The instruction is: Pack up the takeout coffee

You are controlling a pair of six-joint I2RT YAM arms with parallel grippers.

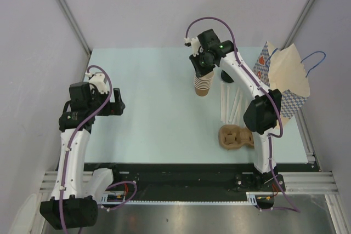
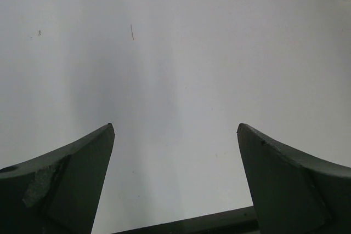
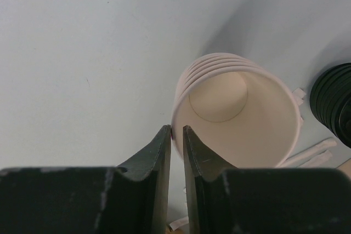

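Observation:
The takeout coffee is out of view; no lidded cup shows in any frame. A stack of lidless tan cups [image 1: 203,86] stands at the back middle of the table. My right gripper [image 1: 201,69] reaches down onto it. In the right wrist view the right gripper [image 3: 176,129] is shut on the rim of the top cup [image 3: 236,113], one finger outside the wall and one inside. My left gripper [image 1: 119,108] hangs open at the left over bare table, and the left wrist view shows the left gripper [image 2: 175,130] with nothing between its fingers.
A stack of black lids [image 3: 332,102] lies just right of the cups. Paper-wrapped straws [image 1: 230,105] lie in front of them. A brown pulp cup carrier [image 1: 236,137] sits near the front right. An open paper bag [image 1: 285,80] stands at the right edge.

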